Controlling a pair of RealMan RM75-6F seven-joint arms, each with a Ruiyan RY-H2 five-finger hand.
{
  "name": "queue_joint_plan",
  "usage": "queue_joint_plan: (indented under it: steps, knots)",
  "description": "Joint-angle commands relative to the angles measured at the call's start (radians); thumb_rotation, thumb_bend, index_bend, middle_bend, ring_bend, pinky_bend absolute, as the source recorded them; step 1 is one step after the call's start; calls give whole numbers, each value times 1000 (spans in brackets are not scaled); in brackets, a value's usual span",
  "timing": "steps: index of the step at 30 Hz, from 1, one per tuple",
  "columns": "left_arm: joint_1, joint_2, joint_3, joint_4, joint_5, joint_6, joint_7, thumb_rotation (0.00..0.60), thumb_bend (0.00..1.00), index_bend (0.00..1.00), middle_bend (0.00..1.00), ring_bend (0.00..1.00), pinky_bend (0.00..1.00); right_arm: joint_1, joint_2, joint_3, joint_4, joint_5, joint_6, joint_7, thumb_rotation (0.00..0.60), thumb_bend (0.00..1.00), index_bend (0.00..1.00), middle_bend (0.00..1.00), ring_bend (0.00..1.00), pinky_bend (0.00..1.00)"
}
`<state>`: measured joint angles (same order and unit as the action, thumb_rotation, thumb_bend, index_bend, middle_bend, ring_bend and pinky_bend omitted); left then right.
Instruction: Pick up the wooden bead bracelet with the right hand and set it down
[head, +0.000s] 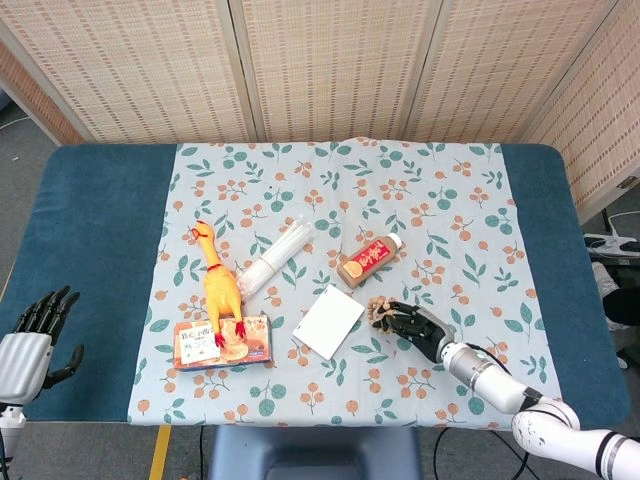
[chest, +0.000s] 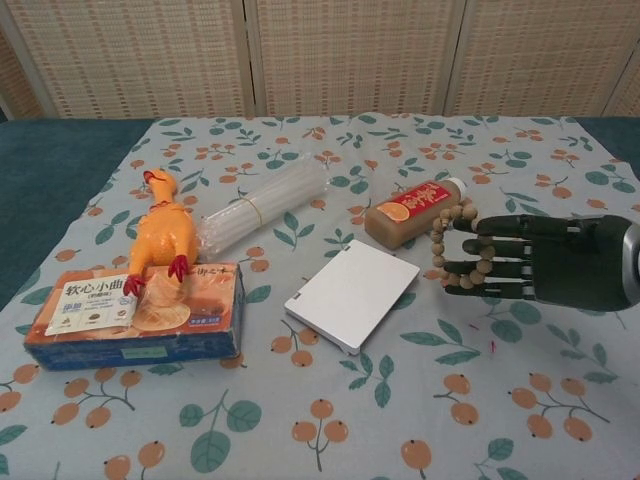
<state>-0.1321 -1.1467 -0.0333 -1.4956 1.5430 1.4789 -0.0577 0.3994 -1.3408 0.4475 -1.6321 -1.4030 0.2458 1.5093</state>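
The flat orange box (chest: 135, 315) at the lower left of the chest view is closed, so nothing inside it shows; a rubber chicken (chest: 164, 236) lies behind it with red feet on the lid. The brown drink bottle (chest: 414, 211) lies on its side right of center, white cap toward the upper right, full of brown liquid. A clear bag (chest: 262, 207) at center left holds a bundle of white sticks, too pale to identify further.

The wooden bead bracelet (chest: 457, 247) hangs off the worktop (head: 90, 240), looped over the dark fingers (chest: 500, 247) of the right hand (chest: 545, 262), which reach leftward from the right edge of the chest view. The fingers lie close together and roughly level, threaded through the loop, the beads draping across them just in front of the bottle's near end. In the head view the bracelet (head: 379, 310) sits at the fingertip end of the right hand (head: 415, 328), just right of the white card (head: 328, 321).

The box label bears Chinese characters reading 软心小曲; the bottle's red label has an orange picture, its writing too small to read.

The left hand (head: 32, 330) rests at the lower left of the head view, fingers spread, holding nothing.
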Motion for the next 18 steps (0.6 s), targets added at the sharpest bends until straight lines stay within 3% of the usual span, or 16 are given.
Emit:
queue_joint_plan:
  steps: [1, 5, 10, 13, 18]
  knots:
    - [-1, 1, 0, 1, 0, -1, -4, 600, 456, 0, 0, 0, 140, -16, 2, -20, 0, -173, 97, 174, 585, 584, 428, 590, 309, 173]
    - [-2, 2, 3, 0, 3, -4, -7, 600, 455, 0, 0, 0, 141, 34, 14, -139, 55, -337, 254, 357, 502, 579, 421, 588, 308, 206]
    - [-3, 2, 1, 5, -3, -8, -15, 600, 455, 0, 0, 0, 140, 129, 6, -311, 195, -498, 481, 563, 369, 400, 411, 583, 302, 208]
    - [-4, 2, 0, 8, -7, -12, -19, 600, 455, 0, 0, 0, 140, 172, -10, -381, 259, -525, 564, 628, 313, 306, 410, 582, 302, 208]
    - [-4, 4, 0, 5, -6, -9, -17, 600, 456, 0, 0, 0, 141, 219, -33, -463, 316, -525, 644, 665, 296, 288, 428, 580, 302, 208]
